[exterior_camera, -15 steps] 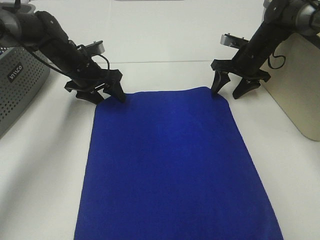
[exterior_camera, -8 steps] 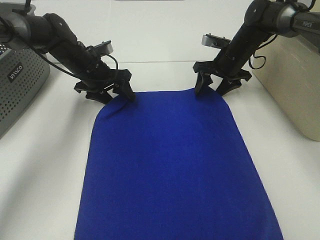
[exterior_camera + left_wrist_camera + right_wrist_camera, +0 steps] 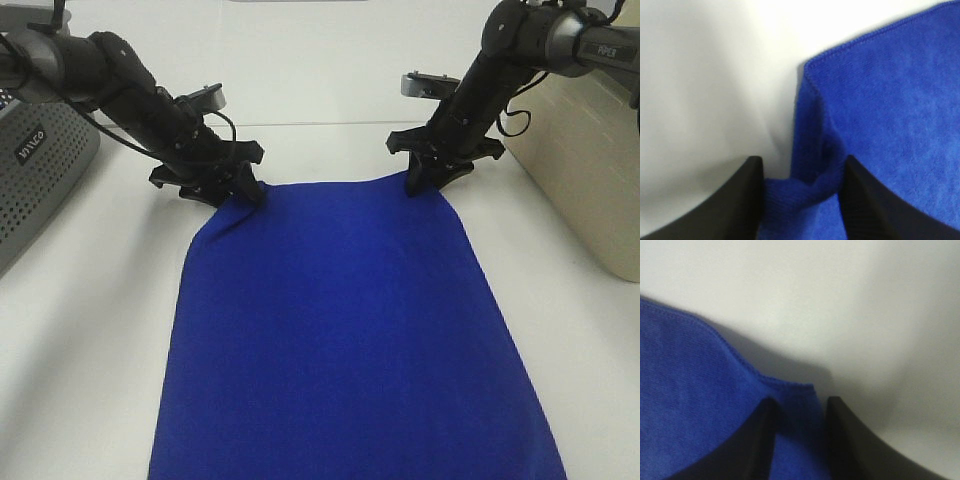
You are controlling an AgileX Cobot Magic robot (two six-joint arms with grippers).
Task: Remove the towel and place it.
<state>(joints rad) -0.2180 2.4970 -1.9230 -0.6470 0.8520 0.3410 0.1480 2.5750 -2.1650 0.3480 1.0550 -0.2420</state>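
**Floppy blue towel, being pinched at both far corners**

Just one towel here, spread flat on the table and running off the near edge of view. It looks soft, light and limp, so I'd expect it to sag and drag rather than slip, and the far corners are the sensible hold. The left gripper has its jaws closing on a bunched fold at the far-left corner. The right gripper is still closing on the far-right corner. Two grippers, one grey basket on the left, one beige bin on the right.
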